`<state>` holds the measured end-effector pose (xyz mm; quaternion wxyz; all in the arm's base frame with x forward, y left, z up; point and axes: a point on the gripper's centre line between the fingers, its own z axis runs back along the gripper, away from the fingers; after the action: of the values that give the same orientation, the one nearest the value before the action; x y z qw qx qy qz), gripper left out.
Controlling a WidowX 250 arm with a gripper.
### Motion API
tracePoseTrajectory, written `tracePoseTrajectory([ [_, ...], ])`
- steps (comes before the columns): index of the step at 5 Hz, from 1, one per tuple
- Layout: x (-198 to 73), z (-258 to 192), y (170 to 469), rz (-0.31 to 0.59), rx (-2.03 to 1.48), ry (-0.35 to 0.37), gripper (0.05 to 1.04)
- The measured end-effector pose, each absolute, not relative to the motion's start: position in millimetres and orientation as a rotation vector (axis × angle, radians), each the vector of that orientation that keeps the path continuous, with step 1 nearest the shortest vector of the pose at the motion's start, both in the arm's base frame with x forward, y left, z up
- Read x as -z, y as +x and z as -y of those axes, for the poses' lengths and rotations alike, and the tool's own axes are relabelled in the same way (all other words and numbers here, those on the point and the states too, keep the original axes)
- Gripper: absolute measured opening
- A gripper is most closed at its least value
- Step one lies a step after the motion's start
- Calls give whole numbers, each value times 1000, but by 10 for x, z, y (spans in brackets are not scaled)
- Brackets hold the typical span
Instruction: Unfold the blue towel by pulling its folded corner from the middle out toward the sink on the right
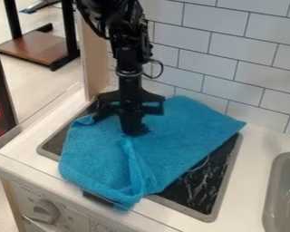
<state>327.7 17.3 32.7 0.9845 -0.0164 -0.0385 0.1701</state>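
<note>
The black gripper (pixel 134 131) hangs straight down over the stove, left of the middle of the view. Its two fingers are together, with their tips down in the blue towel (pixel 177 131), and they look closed on a bit of the cloth. Across most of the dark stove top lies the towel, spread out unevenly. A raised fold runs from just below the fingertips to the front. The towel's front corner hangs a little over the counter's front edge, and its right corner lies near the tiled wall.
White tiles (pixel 232 63) rise behind the counter (pixel 256 149). A grey sink (pixel 283 195) is at the right. The stove top (pixel 199 190) shows at the front right. A knob (pixel 44 211) is on the front panel, and a wooden post (pixel 94 59) stands at the back left.
</note>
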Motion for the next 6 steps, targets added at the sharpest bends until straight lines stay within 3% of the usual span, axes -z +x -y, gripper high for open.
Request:
tracePoseTrajectory([
  [2,-712,395,3251,132,-240,-111,48],
  [5,-738,1252,3066,125,-67,-178,48],
  [6,-580,1565,2971,111,10,-176,48],
])
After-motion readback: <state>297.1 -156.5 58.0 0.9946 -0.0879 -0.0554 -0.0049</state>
